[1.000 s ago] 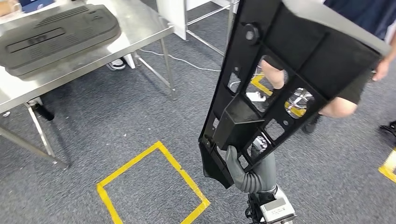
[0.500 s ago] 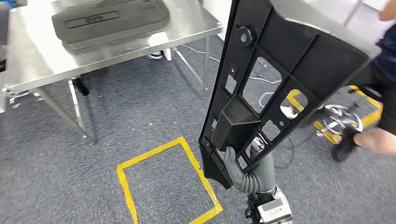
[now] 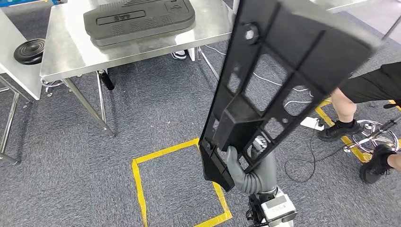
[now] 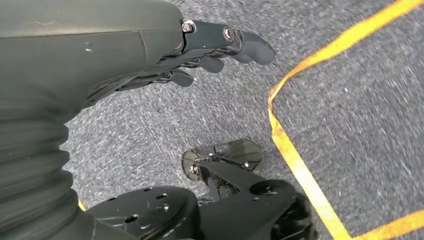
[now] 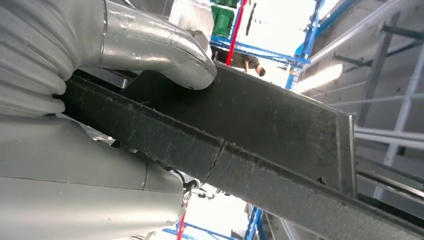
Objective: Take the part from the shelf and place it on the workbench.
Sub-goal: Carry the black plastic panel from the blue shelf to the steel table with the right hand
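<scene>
While I look down from my head, my right hand grips the black part at its near end, tilted up over the grey carpet, right of the steel workbench.

At my left wrist, my left hand hangs empty, fingers loosely apart above the yellow tape.

At my right wrist, my thumb presses the part's edge.

Head camera looks steeply down at floor and counter; left wrist camera shares that floor; right wrist camera tilts upward, close.

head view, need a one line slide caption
Right hand carries a long black part upright above grey carpet, steel workbench ahead.
</scene>
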You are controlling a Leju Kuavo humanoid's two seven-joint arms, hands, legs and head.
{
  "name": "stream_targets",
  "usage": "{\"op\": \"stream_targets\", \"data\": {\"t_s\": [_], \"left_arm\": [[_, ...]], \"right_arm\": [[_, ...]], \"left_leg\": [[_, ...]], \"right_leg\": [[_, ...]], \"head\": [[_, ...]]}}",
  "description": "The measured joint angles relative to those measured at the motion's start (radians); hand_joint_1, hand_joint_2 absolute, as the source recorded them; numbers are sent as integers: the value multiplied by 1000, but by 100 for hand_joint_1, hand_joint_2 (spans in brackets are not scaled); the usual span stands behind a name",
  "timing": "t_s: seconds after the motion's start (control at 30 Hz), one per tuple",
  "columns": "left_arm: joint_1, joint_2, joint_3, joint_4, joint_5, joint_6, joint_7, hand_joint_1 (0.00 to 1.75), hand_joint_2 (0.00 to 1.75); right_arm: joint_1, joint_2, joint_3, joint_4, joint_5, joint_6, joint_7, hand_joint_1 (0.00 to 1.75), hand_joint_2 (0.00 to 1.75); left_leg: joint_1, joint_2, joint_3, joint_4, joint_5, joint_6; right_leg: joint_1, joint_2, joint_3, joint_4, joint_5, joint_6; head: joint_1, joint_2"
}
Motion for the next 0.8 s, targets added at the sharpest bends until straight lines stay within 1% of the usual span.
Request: {"op": "stream_targets", "data": {"t_s": [0.03,0.07,0.1,0.13,0.17,0.23,0.37,0.57,0.63,0.67,0.7,0.73,0.77,0.8], "left_arm": [[0,1,1,0,1,-2,0,0,175],[-1,2,2,0,2,-5,0,0,175],[-2,2,4,0,2,-8,0,0,175],[-2,2,5,0,2,-10,0,0,175],[-3,1,5,0,2,-14,0,0,175],[-3,1,7,0,2,-20,0,0,175],[-3,2,7,0,2,-25,1,0,175],[-3,2,7,0,-1,-35,4,0,175],[-3,3,7,0,-3,-37,4,0,175],[-3,4,7,0,-5,-37,4,0,175],[-3,4,7,0,-6,-38,4,0,175],[-3,4,7,0,-6,-38,5,0,175],[-4,4,7,0,-7,-38,5,0,175],[-5,3,7,0,-7,-38,6,0,175]], "right_arm": [[0,1,0,1,-1,0,0,175,175],[0,2,0,2,-3,0,0,175,175],[-1,3,0,2,-4,0,1,175,175],[-1,3,0,2,-5,-1,1,175,175],[-1,3,0,3,-5,-1,2,175,175],[-1,4,0,5,-5,-1,3,175,175],[-3,4,2,10,-5,-1,4,175,175],[-3,4,7,18,-5,0,9,175,175],[-4,6,8,20,-4,0,10,175,175],[-5,7,9,20,-4,0,10,175,175],[-6,8,10,21,-3,0,11,175,175],[-7,9,11,21,-2,0,11,175,175],[-8,9,11,21,-1,0,11,175,175],[-8,8,11,22,0,0,12,175,175]], "left_leg": [[1,4,40,-71,30,2],[-1,8,78,-139,53,4],[-2,10,104,-186,65,8],[-3,12,117,-212,69,11],[-4,10,118,-216,69,12],[-5,6,115,-217,72,13],[-8,0,113,-217,72,18],[-11,0,110,-216,73,26],[-14,0,108,-215,71,37],[-16,0,109,-220,72,45],[-13,0,116,-231,76,53],[-10,0,124,-245,83,60],[-6,-1,133,-259,90,64],[-2,-1,139,-268,95,67]], "right_leg": [[0,-3,2,0,-2,2],[4,-5,2,2,-4,6],[7,-6,2,3,-7,10],[11,-7,1,5,-9,12],[14,-8,0,6,-11,12],[13,-10,0,4,-11,10],[11,-12,0,-7,-6,16],[9,-12,1,-10,-1,25],[5,-13,2,-16,2,35],[5,-14,4,-21,4,41],[3,-13,4,-21,4,46],[4,-10,0,-10,-1,47],[4,-5,-14,19,-16,45],[2,0,-40,70,-39,41]], "head": [[0,0],[0,0],[1,0],[2,0],[3,0],[4,0],[4,0],[4,0],[3,0],[3,0],[3,0],[4,0],[5,0],[6,0]]}}
